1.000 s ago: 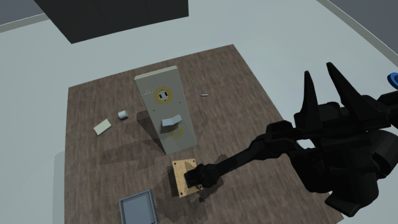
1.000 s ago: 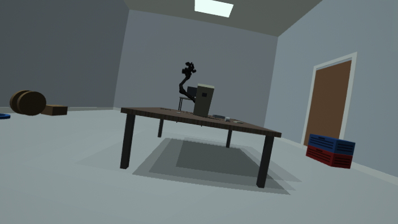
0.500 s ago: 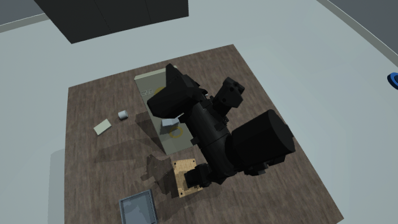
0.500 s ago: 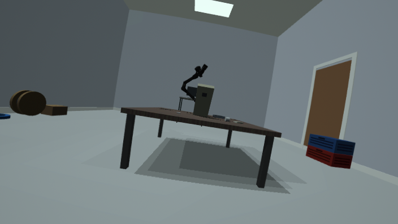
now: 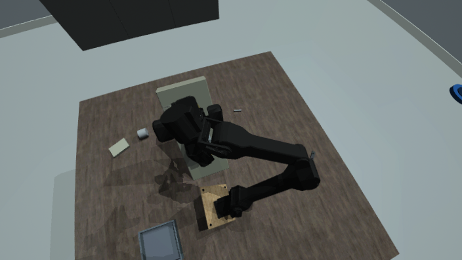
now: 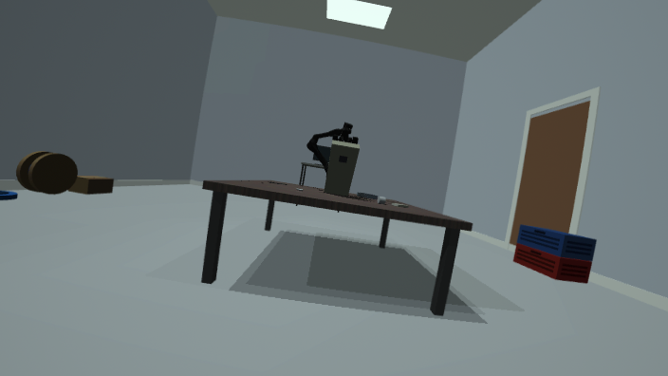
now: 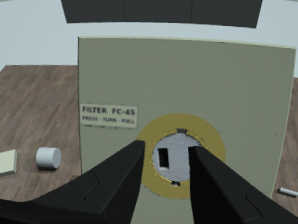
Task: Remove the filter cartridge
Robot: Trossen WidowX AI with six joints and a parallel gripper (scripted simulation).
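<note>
The round grey filter cartridge (image 7: 179, 162) sits in the upright service panel (image 5: 197, 88) (image 6: 342, 178) (image 7: 185, 75), inside a yellow ring (image 7: 216, 150). Its left slot shows dark and upright in the wrist view; the right slot is partly hidden by the right finger. My gripper (image 7: 167, 153) is partly open and empty, its fingertips apart in front of the cartridge face; whether they touch it I cannot tell. In the top view the arm hides the fingertips and the cartridge. The grey tray (image 5: 177, 237) lies at the near edge of that view, with nothing in it.
A white cylinder (image 5: 142, 133) (image 7: 49, 158) and a cream block (image 5: 119, 147) (image 7: 7, 162) lie left of the panel. A small silver pin (image 5: 237, 110) (image 7: 288, 192) lies to its right. The arm's wooden base plate (image 5: 210, 215) stands between the panel and the tray's right side.
</note>
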